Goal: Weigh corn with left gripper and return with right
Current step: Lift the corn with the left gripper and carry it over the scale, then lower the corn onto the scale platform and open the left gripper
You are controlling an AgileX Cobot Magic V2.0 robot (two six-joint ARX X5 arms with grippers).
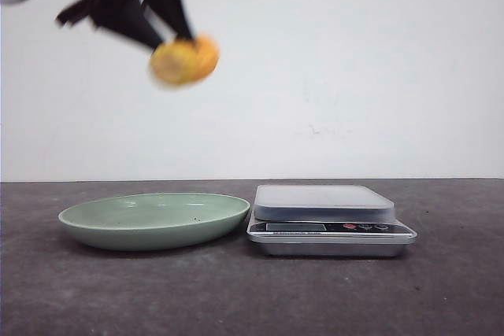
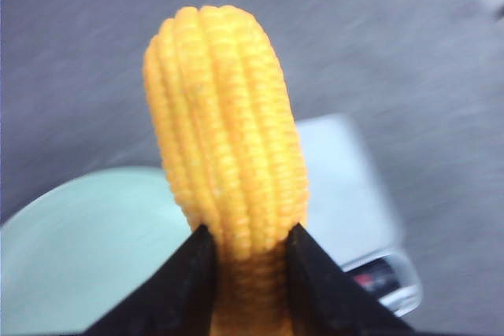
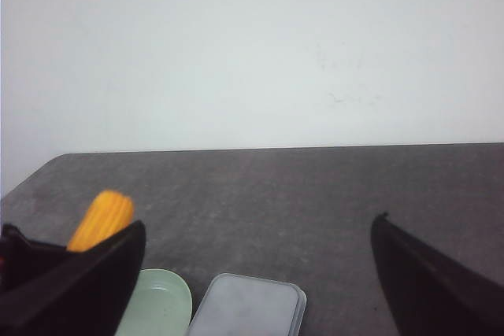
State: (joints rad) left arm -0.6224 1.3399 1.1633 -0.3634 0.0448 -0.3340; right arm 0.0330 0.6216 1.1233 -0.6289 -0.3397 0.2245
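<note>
High above the green plate (image 1: 154, 220), corn (image 1: 183, 60) clamped between left fingers (image 2: 169, 293), beside the scale (image 1: 329, 221) on the bench (image 1: 441, 289). Right fingers (image 3: 429, 281) spread wide, holding nothing.

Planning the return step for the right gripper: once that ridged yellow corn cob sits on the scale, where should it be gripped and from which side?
Probably across the middle of the ridged yellow corn cob, coming from above. It is long and rounded, so closing across its narrow width on the kernel rows looks steadiest. The left gripper now pinches one end, above the pale green plate beside the silver scale.
</note>
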